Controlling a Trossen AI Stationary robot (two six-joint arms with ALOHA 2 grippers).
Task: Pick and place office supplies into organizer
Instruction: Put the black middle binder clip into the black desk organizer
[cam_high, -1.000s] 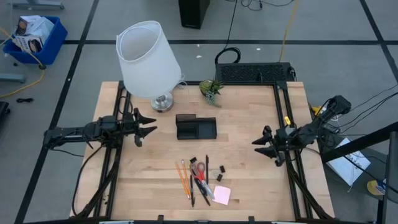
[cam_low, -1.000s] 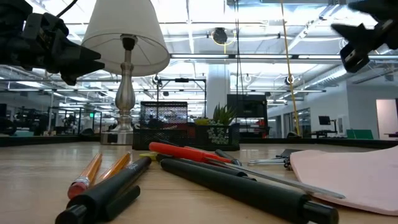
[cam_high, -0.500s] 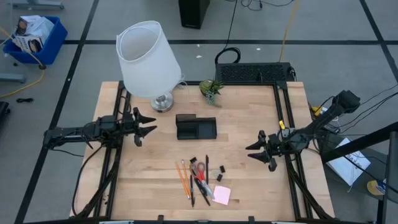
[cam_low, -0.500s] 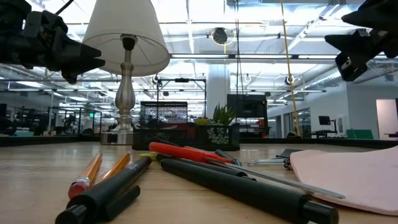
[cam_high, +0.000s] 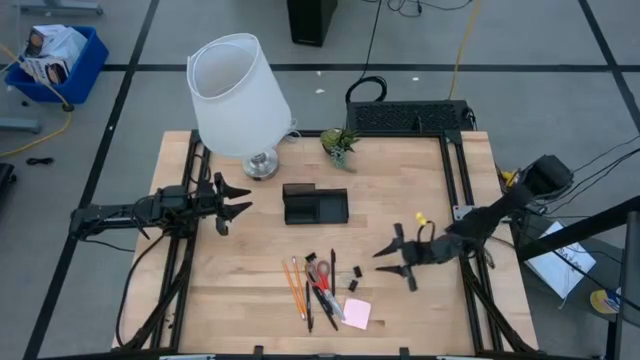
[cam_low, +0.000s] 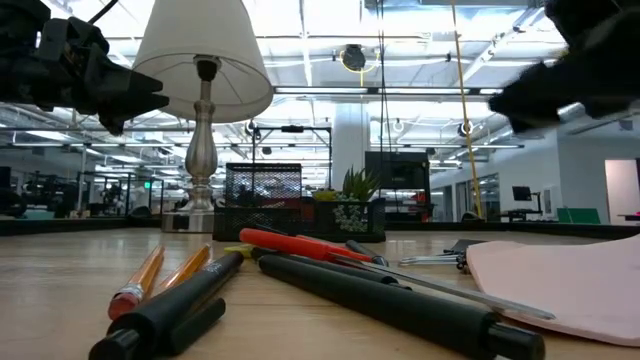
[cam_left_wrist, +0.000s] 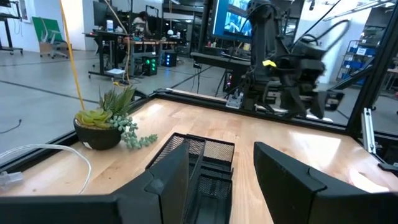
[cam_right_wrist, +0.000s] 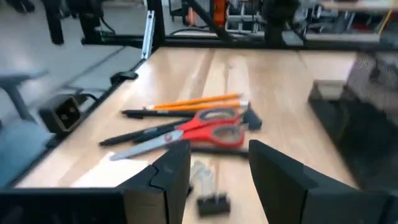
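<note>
The dark left arm is stretched in from the left side of the desk (cam_high: 400, 185), and its two-finger left claw (cam_high: 236, 203) is held with the fingers spread apart and nothing between them. The dark right arm is reached in from the right side, angled inward, and its right claw (cam_high: 392, 262) is likewise seen parted and empty above the desk.
</note>
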